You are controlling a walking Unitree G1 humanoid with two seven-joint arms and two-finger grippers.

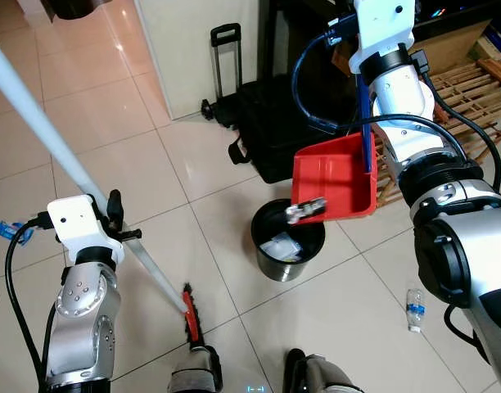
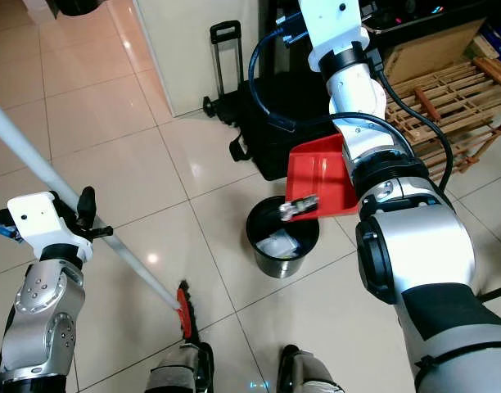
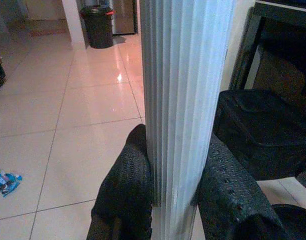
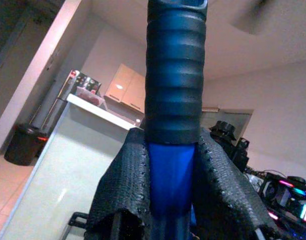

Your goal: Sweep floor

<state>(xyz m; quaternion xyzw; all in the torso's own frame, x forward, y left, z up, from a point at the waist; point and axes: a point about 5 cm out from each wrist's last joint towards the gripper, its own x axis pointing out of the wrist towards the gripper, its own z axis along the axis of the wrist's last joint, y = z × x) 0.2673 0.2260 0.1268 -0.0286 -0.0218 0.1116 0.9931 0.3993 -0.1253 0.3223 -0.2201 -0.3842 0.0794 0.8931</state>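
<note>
My left gripper [image 3: 175, 165] is shut on the pale ribbed broom handle [image 1: 38, 115], which slants down to a red broom head [image 1: 189, 313] with black bristles resting on the tiles by my feet. My right gripper [image 4: 170, 160] is shut on the blue handle [image 1: 363, 123] of a red dustpan [image 1: 332, 176]. The pan hangs tilted over a black waste bin [image 1: 287, 241], its lip above the bin's opening. A crumpled silvery wrapper [image 1: 306, 210] sits at that lip. White rubbish lies inside the bin.
A black wheeled suitcase [image 1: 267, 123] stands behind the bin against a white wall corner [image 1: 193, 49]. A wooden slatted rack [image 1: 471, 90] is at the right. A small plastic bottle [image 1: 414, 309] and a blue wrapper [image 1: 5, 231] lie on the tiles.
</note>
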